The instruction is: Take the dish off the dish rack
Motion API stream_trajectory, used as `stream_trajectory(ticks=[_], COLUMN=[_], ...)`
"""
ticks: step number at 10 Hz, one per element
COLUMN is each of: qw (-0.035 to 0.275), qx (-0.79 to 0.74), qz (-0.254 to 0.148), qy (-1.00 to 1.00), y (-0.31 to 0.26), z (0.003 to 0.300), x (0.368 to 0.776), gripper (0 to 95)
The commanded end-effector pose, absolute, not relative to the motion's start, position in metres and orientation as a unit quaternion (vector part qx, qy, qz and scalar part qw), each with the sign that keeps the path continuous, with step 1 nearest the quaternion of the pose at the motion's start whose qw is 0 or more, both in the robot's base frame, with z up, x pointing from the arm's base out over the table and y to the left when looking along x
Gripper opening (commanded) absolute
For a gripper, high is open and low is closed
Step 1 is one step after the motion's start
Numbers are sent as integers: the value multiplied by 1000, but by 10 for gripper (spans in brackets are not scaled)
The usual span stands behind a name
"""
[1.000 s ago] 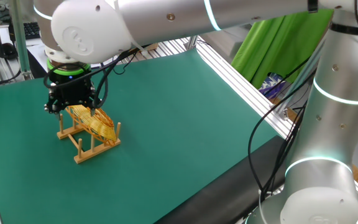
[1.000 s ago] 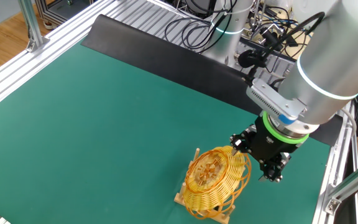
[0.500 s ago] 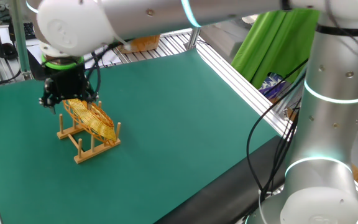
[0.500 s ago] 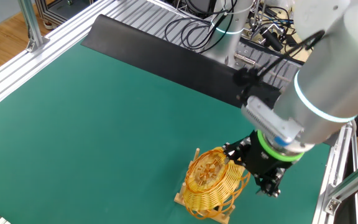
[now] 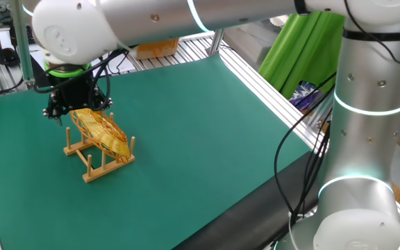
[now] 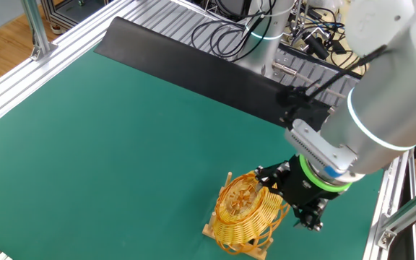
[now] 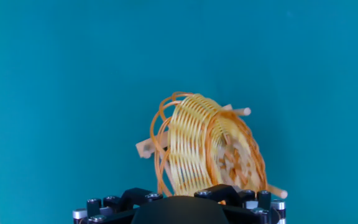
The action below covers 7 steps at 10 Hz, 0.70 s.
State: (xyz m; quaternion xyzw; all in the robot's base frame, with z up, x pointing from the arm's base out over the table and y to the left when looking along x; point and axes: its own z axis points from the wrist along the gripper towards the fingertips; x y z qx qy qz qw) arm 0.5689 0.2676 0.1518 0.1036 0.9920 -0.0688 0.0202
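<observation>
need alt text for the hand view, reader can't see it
A golden woven wicker dish stands on edge in a light-wood dish rack on a teal table mat, seen from above. The gripper's dark body fills the bottom edge just below the dish; its jaws are not visible.

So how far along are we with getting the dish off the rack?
Done: the gripper is positioned at the upper rim of the wicker dish. In hand: the grasp itself; the fingers are opening and have not closed on the rim yet. Left: everything that counts. The dish leans between the pegs of the wooden dish rack, so lifting it clear and setting it on the green mat remain.
</observation>
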Motion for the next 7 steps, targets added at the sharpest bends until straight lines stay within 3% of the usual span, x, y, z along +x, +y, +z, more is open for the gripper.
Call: stream_trajectory(ticks=[1, 7], qw=[19, 22], qx=[97, 74], qz=[-70, -76], qy=[993, 994], y=[263, 235], z=[153, 150], x=[570, 580], gripper=[950, 950])
